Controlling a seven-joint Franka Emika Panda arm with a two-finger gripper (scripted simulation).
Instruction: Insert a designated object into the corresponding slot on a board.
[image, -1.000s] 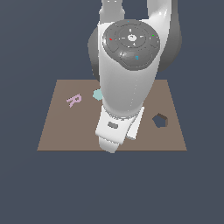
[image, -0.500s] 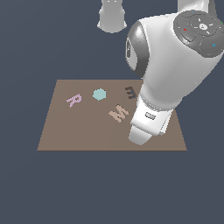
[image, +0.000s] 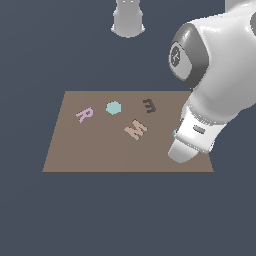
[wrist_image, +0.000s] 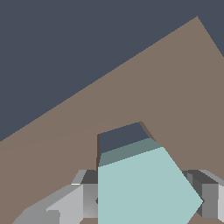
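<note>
Clenched on the teal pentagon block (wrist_image: 144, 188), the end effector (wrist_image: 146, 203) is seen in the wrist view with one grey finger (wrist_image: 89, 199) pressed against a flat side and the other at the opposite corner. Just beyond the block's far edge lies the dark pentagon slot (wrist_image: 120, 136), partly overlapped by the block. In the exterior view the arm (image: 210, 100) covers the brown board (image: 90, 150) at its 3 o'clock side, with only a teal sliver (image: 175, 133) showing there. At the board's 9 to 12 o'clock lie the pink R (image: 84, 114) and teal hexagon (image: 113, 107), with the tan M (image: 135, 129) near the centre and the dark E-shaped cutout (image: 149, 105) at about 1 o'clock.
</note>
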